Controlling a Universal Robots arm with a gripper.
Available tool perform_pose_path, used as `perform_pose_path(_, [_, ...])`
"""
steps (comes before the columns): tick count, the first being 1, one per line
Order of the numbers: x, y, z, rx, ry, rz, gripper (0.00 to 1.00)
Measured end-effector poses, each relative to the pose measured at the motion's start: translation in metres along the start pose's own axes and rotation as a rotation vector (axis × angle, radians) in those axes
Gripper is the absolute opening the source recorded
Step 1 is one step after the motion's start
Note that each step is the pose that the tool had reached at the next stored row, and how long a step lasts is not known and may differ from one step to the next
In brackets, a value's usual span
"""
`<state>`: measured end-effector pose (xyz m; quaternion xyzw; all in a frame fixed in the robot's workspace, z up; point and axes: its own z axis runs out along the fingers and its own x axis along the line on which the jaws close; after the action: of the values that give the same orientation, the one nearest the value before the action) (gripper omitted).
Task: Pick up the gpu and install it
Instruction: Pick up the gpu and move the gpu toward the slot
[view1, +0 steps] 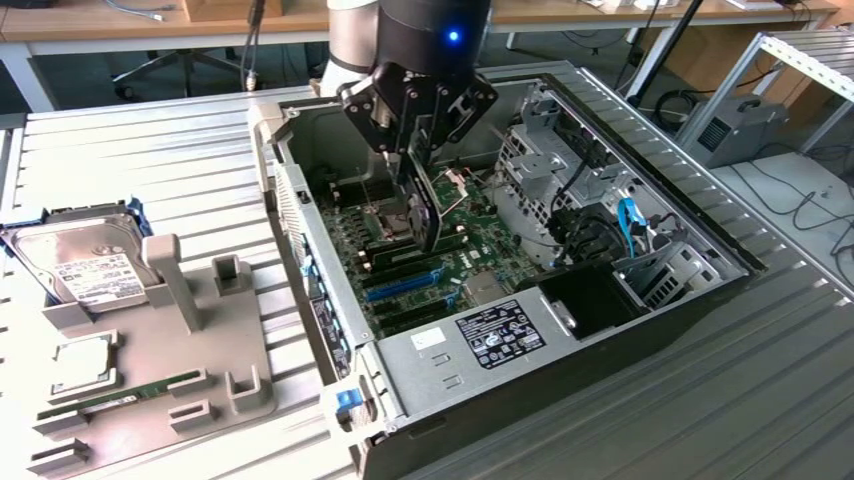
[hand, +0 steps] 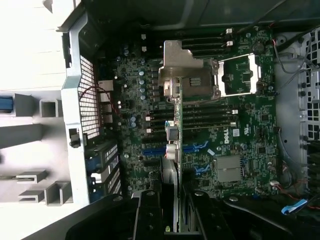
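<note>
Motherboard (hand: 250, 165): is carrying a white DELL logo (hand: 229, 136), which is lying sideways beside the memory slots.
Power supply label (view1: 501, 335): is showing white print and marks on black, too small to read.
Hard drive label (view1: 100, 278): is showing dark print on white, too small to read.

Exterior view: even, diffuse room light from above. The ribbed metal table (view1: 147, 150) reads bright, with mild glare on its ridges. The inside of the computer case (view1: 300, 215) lies in soft shade; the gripper (view1: 419, 148) and the gpu (view1: 429, 215) read dark against it. A blue lamp (view1: 454, 37) glows on the arm.

Wrist view: the table outside the case is overexposed to near white. The motherboard (hand: 240, 125) is dim. The metal socket cover (hand: 185, 60) catches light.
</note>
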<state>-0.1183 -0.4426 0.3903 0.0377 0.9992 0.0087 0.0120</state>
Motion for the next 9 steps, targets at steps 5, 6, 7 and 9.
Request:
perform_pose_path(5, [-0.0049,0.0005,0.0022,0.0002,-0.0001,0.0,0.26])
perform_pose_path(6, [-0.0058,0.0006,0.0026,0.0002,-0.0001,0.0,0.26])
perform_pose_path(7, [-0.0068,0.0007,0.003,0.0004,-0.0001,0.0,0.26])
perform_pose_path(9, [-0.0093,0.001,0.0042,0.0007,-0.0001,0.0,0.26])
